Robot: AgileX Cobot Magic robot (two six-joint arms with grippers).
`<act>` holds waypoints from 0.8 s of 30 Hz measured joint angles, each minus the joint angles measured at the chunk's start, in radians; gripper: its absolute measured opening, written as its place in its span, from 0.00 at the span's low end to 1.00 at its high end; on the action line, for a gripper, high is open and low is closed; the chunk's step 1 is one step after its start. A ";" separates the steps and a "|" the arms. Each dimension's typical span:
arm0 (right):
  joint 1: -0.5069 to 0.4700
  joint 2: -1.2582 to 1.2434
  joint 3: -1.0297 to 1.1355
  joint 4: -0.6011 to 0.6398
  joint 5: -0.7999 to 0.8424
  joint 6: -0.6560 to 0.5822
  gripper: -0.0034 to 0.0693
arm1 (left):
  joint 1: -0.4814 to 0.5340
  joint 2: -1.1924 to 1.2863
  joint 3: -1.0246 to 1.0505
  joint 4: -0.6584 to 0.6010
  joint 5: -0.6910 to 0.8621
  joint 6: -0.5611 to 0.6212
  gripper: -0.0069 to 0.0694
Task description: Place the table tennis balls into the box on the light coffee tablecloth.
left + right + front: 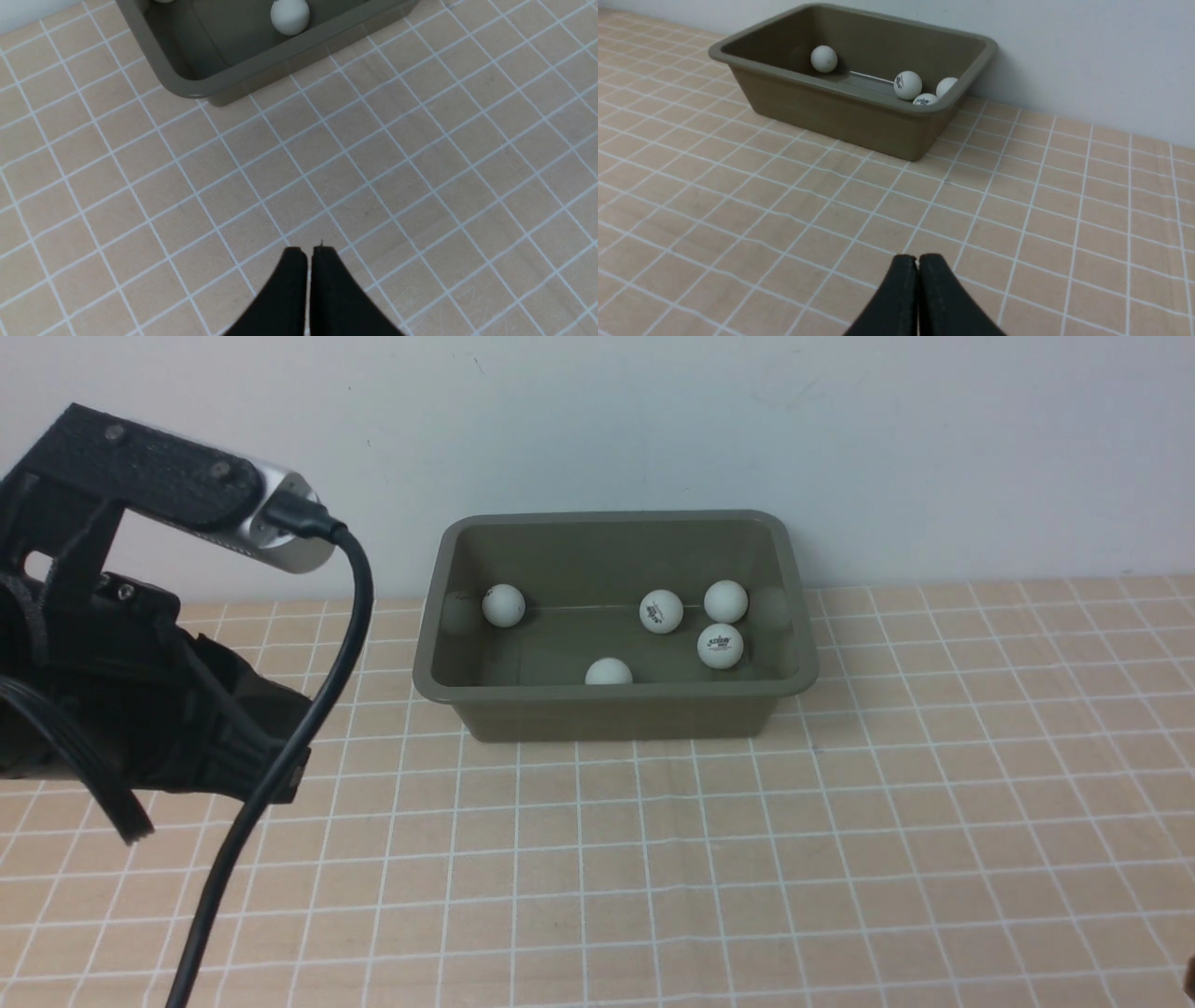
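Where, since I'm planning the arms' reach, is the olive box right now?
In the front view the box sits centrally on the light coffee tablecloth, close to the back wall, holding all five balls.

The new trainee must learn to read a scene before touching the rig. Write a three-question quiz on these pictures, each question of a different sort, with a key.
1. Count: how many table tennis balls lie inside the box?
2. True or false: the left gripper holds a ball.
3. Choose one: the right gripper is (A) shut and empty above the tablecloth, (B) open over the box, (C) shut on a ball.

Key
1. Five.
2. False: it is shut with nothing in it.
3. A.
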 joint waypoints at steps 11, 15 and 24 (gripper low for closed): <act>0.000 0.000 0.038 -0.001 -0.053 0.000 0.05 | 0.000 0.000 0.000 -0.012 0.000 0.000 0.04; 0.000 0.000 0.053 0.000 -0.055 0.000 0.05 | 0.000 0.000 0.000 -0.015 0.000 0.000 0.04; 0.000 0.000 0.100 -0.006 -0.070 0.000 0.05 | 0.000 0.000 0.000 -0.017 0.000 0.000 0.04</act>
